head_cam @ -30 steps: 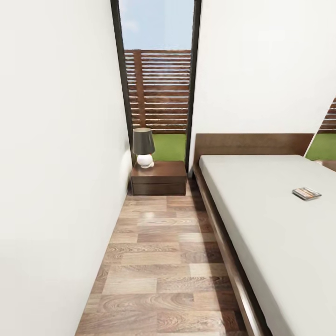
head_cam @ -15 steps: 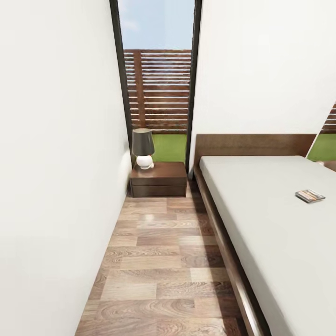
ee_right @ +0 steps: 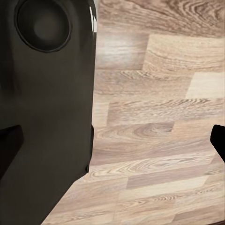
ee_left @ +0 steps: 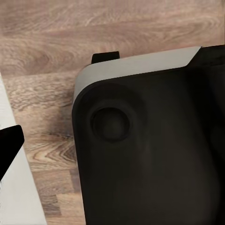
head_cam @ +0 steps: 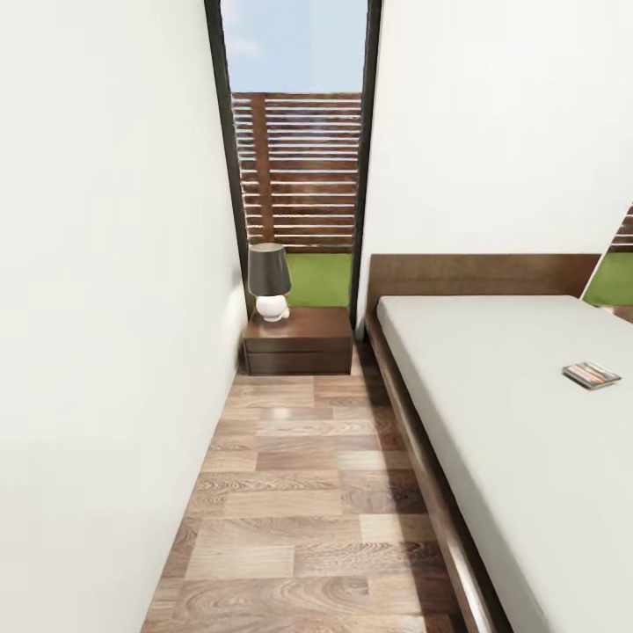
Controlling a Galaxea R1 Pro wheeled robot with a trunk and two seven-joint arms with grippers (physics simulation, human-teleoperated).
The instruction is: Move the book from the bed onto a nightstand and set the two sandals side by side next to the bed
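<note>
Book (head_cam: 592, 374): small thin paperback, dark cover with orange band, lying flat on off-white mattress of bed (head_cam: 492, 369), near right edge of head view (lettering too small to read). Bed: low, dark brown frame and headboard. Nightstand (head_cam: 299, 339): dark reddish-brown, beside bed's head, against wall, wood-plank floor (head_cam: 299, 510) before it.

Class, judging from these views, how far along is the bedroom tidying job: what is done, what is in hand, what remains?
Nothing looks done yet. The book lies on the bed, and the nightstand carries a lamp but no book. In hand: nothing; the wrist views look down at wood floor. Left: moving the book and pairing both sandals beside the bed.
</note>
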